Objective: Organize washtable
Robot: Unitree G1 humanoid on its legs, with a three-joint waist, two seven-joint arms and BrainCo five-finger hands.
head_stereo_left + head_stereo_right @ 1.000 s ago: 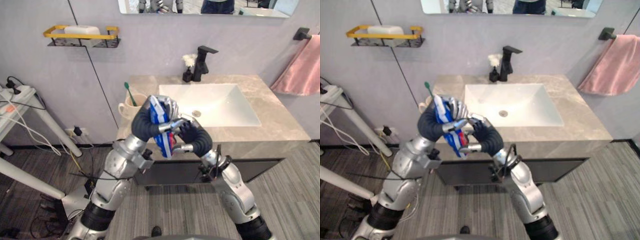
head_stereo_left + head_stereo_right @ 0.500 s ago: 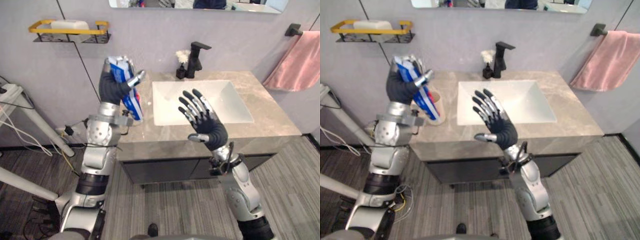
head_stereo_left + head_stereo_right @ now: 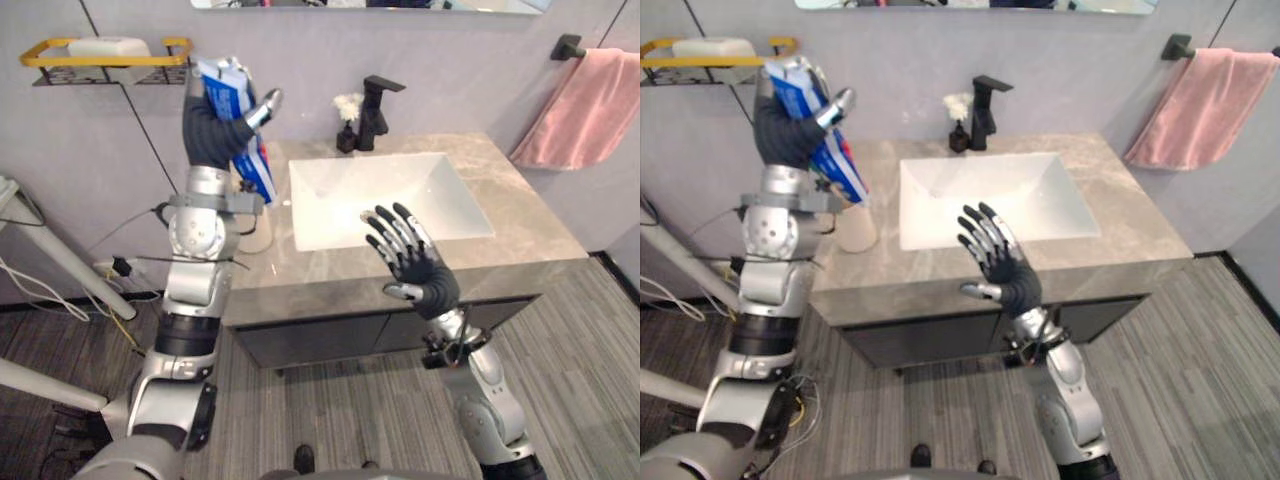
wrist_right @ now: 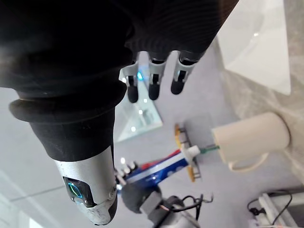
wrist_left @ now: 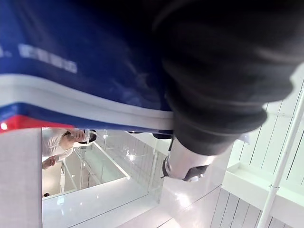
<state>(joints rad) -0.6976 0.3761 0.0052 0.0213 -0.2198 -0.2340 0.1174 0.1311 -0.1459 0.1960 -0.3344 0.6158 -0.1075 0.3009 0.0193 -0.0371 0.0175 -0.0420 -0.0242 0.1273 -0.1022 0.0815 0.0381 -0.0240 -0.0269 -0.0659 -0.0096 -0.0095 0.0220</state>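
A blue, white and red toothpaste tube (image 3: 256, 168) is held up high in my left hand (image 3: 212, 135), whose fingers are curled round it, just right of the yellow wall shelf (image 3: 105, 56). In the left wrist view the tube (image 5: 71, 57) runs across the palm. My right hand (image 3: 415, 272) hovers open with spread fingers over the front edge of the marble washtable (image 3: 330, 262). A cream mug (image 3: 855, 229) stands on the counter's left end, partly behind my left arm; it also appears in the right wrist view as the mug (image 4: 251, 137).
A white sink basin (image 3: 385, 195) fills the counter's middle, with a black faucet (image 3: 375, 100) and a small dark bottle (image 3: 347, 138) behind it. A white soap bar (image 3: 108, 45) lies on the shelf. A pink towel (image 3: 590, 105) hangs at the right wall.
Both hands were together on the tube a second ago. My right hand moved away from it, still open; my left hand lifted the tube up and left toward the shelf. The camera shifted.
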